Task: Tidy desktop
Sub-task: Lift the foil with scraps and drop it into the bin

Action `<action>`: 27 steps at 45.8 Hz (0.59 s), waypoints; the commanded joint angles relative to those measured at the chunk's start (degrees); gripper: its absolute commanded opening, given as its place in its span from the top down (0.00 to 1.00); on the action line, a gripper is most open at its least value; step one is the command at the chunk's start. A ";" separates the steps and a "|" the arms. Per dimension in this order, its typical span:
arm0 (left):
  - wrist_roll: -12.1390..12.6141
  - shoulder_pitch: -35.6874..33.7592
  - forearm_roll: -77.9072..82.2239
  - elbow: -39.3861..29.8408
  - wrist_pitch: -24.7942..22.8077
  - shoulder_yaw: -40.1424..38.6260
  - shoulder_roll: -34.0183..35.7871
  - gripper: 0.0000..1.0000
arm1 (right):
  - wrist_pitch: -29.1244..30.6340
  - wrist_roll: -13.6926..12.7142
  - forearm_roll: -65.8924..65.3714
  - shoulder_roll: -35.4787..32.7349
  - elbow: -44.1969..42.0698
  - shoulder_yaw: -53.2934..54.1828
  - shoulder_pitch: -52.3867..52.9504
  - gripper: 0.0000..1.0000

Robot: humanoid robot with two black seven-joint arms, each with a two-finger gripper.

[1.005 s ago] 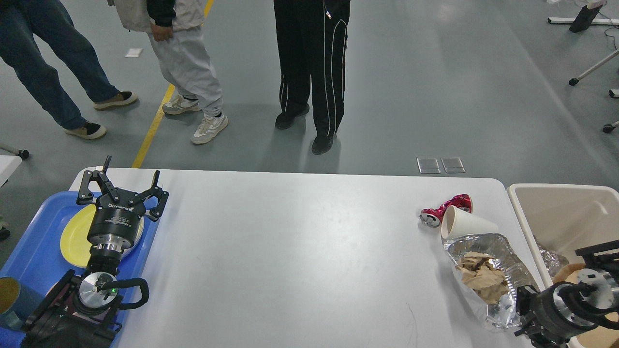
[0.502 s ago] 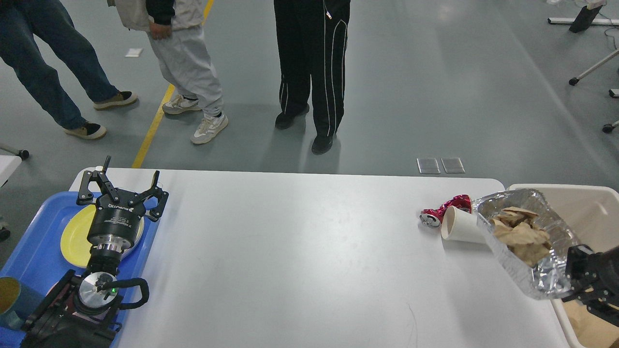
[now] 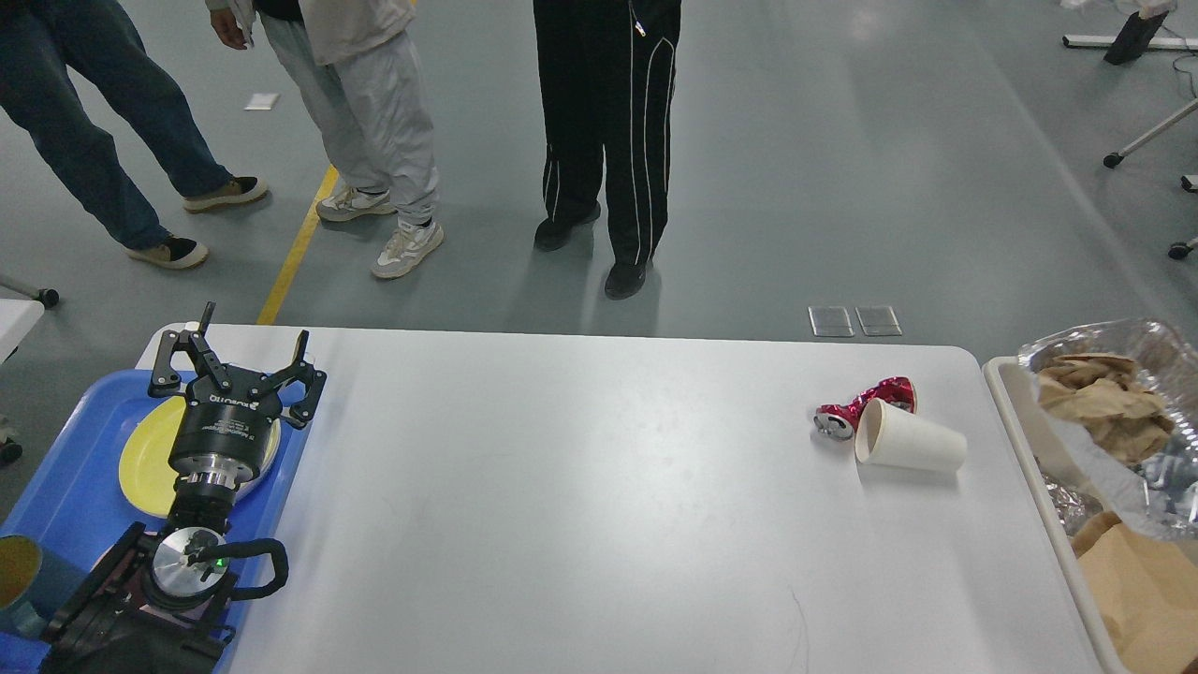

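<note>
With the foil tray (image 3: 1118, 412) of crumpled paper over the bin (image 3: 1015, 412) past the counter's (image 3: 580, 487) right edge, the binning step looks under way, the right hand unseen; next comes the tipped paper cup (image 3: 910, 442) and crushed red can (image 3: 856, 404) near the far-right corner, while the left hand (image 3: 239, 360) hovers open over the blue tray (image 3: 65, 487).

White desktop (image 3: 580, 487), tipped paper cup (image 3: 908, 446) touching crushed red can (image 3: 856, 402), left end effector (image 3: 236, 360) spread above blue tray (image 3: 65, 487)

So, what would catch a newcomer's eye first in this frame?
Probably the crumpled foil tray stuffed with brown paper, over the beige bin at the right edge. Next, the white paper cup lying on its side against a crushed red can on the desktop. Then the left gripper, fingers spread, above the yellow plate on the blue tray.
</note>
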 commanded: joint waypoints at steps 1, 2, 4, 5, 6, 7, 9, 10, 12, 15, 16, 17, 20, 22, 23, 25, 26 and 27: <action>0.00 0.01 0.00 0.00 0.00 0.00 0.00 0.03 | 0.11 -0.06 -0.95 -2.76 -9.75 5.64 -10.21 1.00; 0.00 0.01 0.00 0.00 0.00 0.00 0.00 0.03 | 0.11 -0.06 -1.12 -3.11 -11.42 6.79 -12.14 1.00; 0.00 0.01 0.00 0.00 0.00 0.00 0.00 0.03 | 0.02 -0.06 -1.21 -3.64 -15.28 8.90 -16.27 1.00; 0.00 0.01 0.00 0.00 0.00 0.00 0.00 0.03 | 0.02 -0.06 -1.21 -3.91 -17.22 9.95 -18.38 1.00; 0.00 0.01 0.00 0.00 0.00 0.00 0.00 0.03 | -0.07 -0.06 -1.13 -4.26 -19.41 11.35 -20.66 1.00; 0.00 0.01 0.00 0.00 0.00 0.00 0.00 0.03 | -0.07 -0.06 -1.21 -4.52 -21.61 12.85 -23.29 1.00; 0.00 0.01 0.00 0.00 0.00 0.00 0.00 0.03 | -0.07 -0.06 -1.13 -4.52 -25.92 16.45 -28.30 1.00; 0.00 0.01 0.00 0.00 0.00 0.00 0.00 0.03 | -0.07 -0.06 -1.13 -4.52 -27.85 18.47 -30.68 1.00; 0.00 0.01 0.00 0.00 0.00 0.00 0.00 0.03 | -0.42 -0.06 -1.21 -4.26 -31.89 22.42 -35.69 1.00; 0.00 0.01 0.00 0.00 0.00 0.00 0.00 0.03 | -0.95 -0.15 -1.21 -3.04 -38.40 27.79 -44.21 1.00; 0.00 0.01 0.00 0.00 0.00 0.00 0.00 0.03 | -0.95 -0.23 -1.21 -2.25 -40.42 29.46 -46.67 1.00; 0.00 0.01 0.00 0.00 0.00 0.00 0.00 0.03 | -0.95 -0.23 -1.21 -1.19 -42.53 30.87 -49.13 1.00; 0.00 0.01 0.00 0.00 0.00 0.00 0.00 0.03 | -1.82 -0.41 -1.21 1.80 -48.42 34.12 -55.03 1.00; 0.00 0.01 0.00 0.00 0.00 0.00 0.00 0.03 | -3.23 -0.41 -1.21 3.64 -52.63 35.53 -58.72 1.00; 0.00 0.01 0.00 0.00 0.00 0.00 0.00 0.03 | -4.19 -0.41 -1.21 4.61 -54.57 36.06 -60.65 1.00; 0.00 0.01 0.00 0.00 0.00 0.00 0.00 0.03 | -5.34 -0.32 -1.13 6.80 -58.35 36.85 -64.78 1.00; 0.00 0.01 0.00 0.00 0.00 0.00 0.00 0.03 | -5.60 -0.32 -1.13 7.86 -60.02 37.38 -66.98 1.00; 0.00 0.01 0.00 0.00 0.00 0.00 0.00 0.03 | -6.48 -0.32 -1.13 9.17 -61.52 37.91 -68.83 1.00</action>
